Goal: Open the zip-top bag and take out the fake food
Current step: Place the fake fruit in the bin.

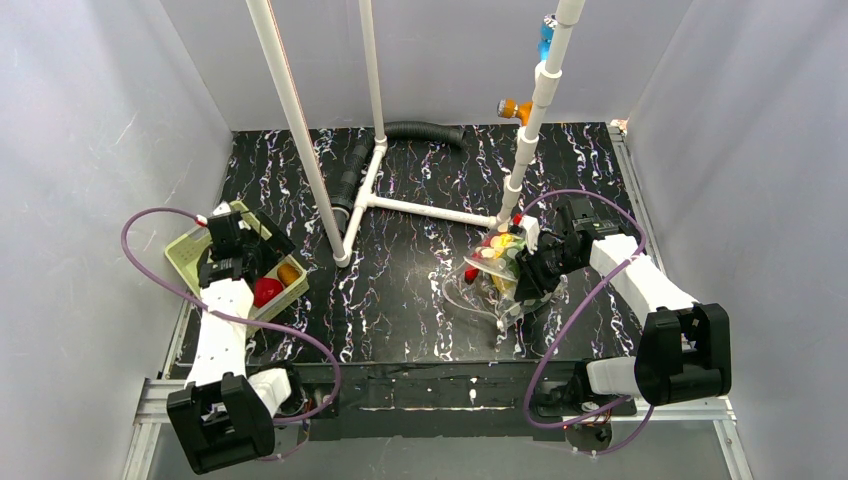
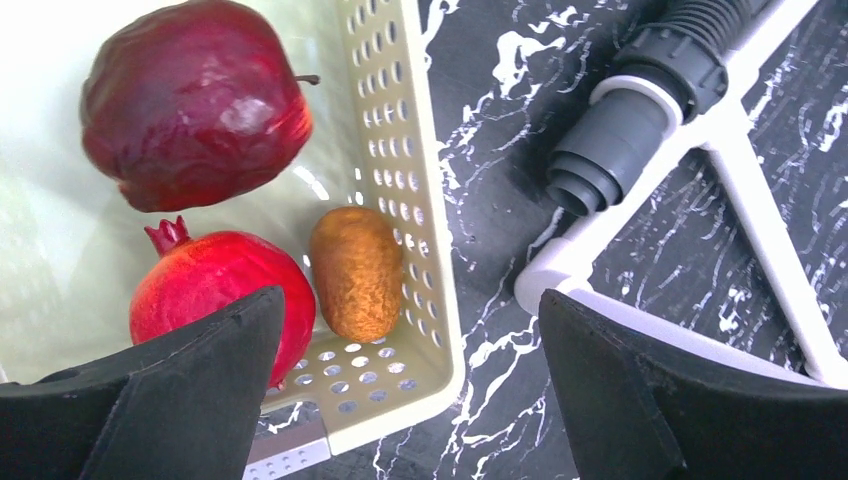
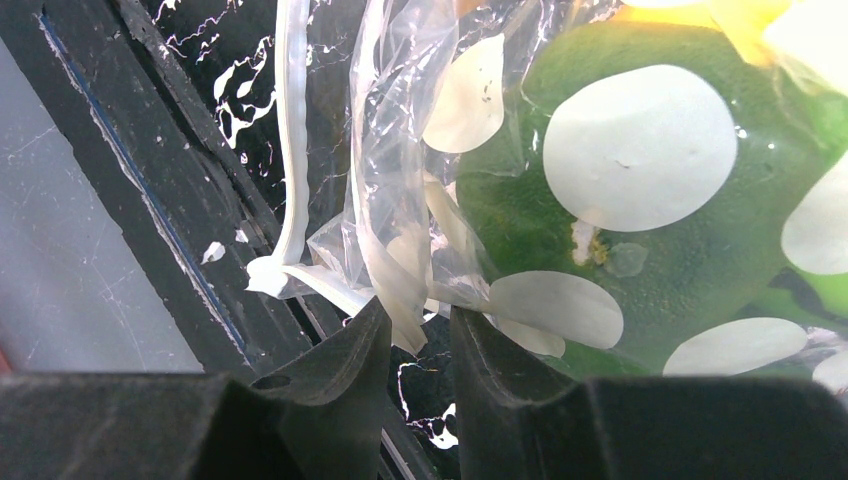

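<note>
Dotted zip-top bag (image 1: 488, 278), fake food (image 3: 700, 260) inside, sat right of table (image 1: 400, 300) centre, loose film pinched between nearly closed fingers of right gripper (image 3: 420, 325). Well apart, left gripper (image 2: 410, 300), spread wide, hung over pale basket (image 2: 432, 250).

Open lane: bare table (image 1: 400, 300) from the centre to the near edge, between the arm bases.
Obstacles:
- White pipe frame (image 1: 415, 207), with uprights rising from the centre toward the far edge.
- Black corrugated hose (image 1: 425, 131) along the far edge.
- Pale green basket (image 2: 400, 150) at the left edge, with the left gripper (image 2: 410, 305) spread wide over its right wall.
- Zip-top bag (image 1: 480, 285) toward the right edge, with the right gripper (image 3: 420, 320) pinched on its film.
</note>
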Tool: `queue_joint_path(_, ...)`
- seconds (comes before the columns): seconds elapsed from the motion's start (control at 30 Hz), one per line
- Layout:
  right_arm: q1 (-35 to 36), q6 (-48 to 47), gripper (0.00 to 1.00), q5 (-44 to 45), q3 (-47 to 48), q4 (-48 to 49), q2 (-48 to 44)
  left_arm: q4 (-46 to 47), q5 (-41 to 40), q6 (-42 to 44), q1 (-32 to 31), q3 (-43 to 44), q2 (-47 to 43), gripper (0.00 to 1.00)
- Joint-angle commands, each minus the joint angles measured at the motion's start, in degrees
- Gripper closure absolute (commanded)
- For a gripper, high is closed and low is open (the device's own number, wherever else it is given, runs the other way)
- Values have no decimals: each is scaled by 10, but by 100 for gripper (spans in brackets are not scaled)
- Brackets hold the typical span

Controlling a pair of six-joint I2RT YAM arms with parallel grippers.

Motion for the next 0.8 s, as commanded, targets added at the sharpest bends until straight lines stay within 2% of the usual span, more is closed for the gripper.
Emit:
queue_joint_path(0.0,3,-11,65,-11,19,-13,-1,8,51,24,3,2,-29,2)
queue_joint_path(0.37,3,-14,65,-13,19,-15,-3,38,155,50,3,-22,-63,2)
queue_joint_path(0.77,3,-18,64,-16,19,-17,-9,68,251,34,2,-46,-84,2)
